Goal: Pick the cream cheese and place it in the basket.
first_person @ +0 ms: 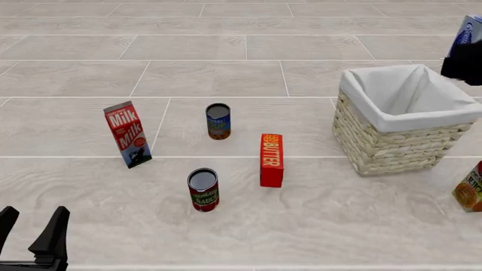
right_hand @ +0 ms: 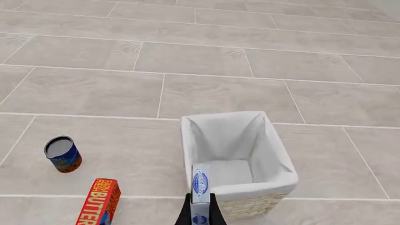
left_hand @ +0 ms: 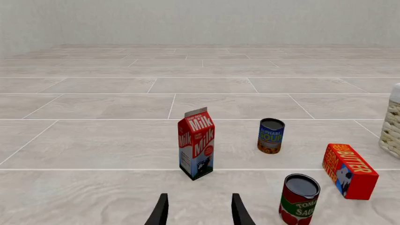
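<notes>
**Over the basket: cream cheese held aloft by right pincer**

Above the bench, at the far right of the front view, the right pincer (right_hand: 200, 213) is clenched on the cream cheese (right_hand: 201, 186), a small flat pale blue-and-white box held on edge between the two fingers. In the right wrist view the box sits over the near wall of the basket (right_hand: 275, 180), clear of the lining and not touching it. In the front view the box (first_person: 467, 34) shows only partly at the frame edge, raised above and just beyond the basket's far right corner.

The basket (first_person: 391, 148) is square, woven beige wicker with a white cloth lining, standing upright on the bench at the right. Its interior holds nothing visible but the cloth.

The left pincer (first_person: 31, 230) is low at the near left corner, fingers spread apart and holding nothing; the left wrist view confirms the gap between its fingers (left_hand: 159, 212).

Other items on the bench:
- milk carton (first_person: 128, 134), upright, left of centre;
- blue soup can (first_person: 218, 121), upright, beyond centre;
- tomato sauce can (first_person: 203, 189), upright, nearer the arms;
- red butter box (first_person: 271, 160), standing on edge between the cans and the basket;
- orange-labelled carton (first_person: 470, 189), cut off by the right edge, near the basket.

All are apart from one another.
</notes>
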You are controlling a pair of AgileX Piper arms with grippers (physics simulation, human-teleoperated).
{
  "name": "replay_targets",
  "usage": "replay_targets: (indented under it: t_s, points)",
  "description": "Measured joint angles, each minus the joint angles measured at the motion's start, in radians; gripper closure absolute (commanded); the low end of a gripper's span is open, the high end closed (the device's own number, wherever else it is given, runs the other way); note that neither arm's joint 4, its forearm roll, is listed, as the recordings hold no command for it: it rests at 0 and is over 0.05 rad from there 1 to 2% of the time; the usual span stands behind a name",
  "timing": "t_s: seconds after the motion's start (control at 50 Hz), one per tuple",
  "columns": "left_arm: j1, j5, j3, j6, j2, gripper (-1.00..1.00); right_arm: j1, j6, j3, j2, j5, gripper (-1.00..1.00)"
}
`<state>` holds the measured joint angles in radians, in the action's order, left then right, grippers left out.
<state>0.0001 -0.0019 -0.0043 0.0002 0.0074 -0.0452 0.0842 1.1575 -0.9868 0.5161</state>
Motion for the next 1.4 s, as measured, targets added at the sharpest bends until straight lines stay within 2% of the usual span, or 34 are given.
replay_targets:
  t_s: [0.34,0.7,0.92,1.2,1.4]
  points:
    - [0.0,0.0,0.0,0.0,0.0,-1.0,-0.016,-0.037,0.16,-0.193,-0.01,1.0]
    - [0.0,0.0,0.0,0.0,0.0,-1.0,-0.086,-0.078,0.295,-0.402,-0.031,1.0]
    - [0.0,0.0,0.0,0.0,0.0,-1.0,-0.104,-0.053,0.342,-0.514,-0.01,1.0]
    - [0.0,0.0,0.0,0.0,0.0,-1.0,-0.124,0.013,0.396,-0.61,0.03,1.0]
    - [0.0,0.0,0.0,0.0,0.0,-1.0,-0.12,0.024,0.441,-0.658,0.061,1.0]
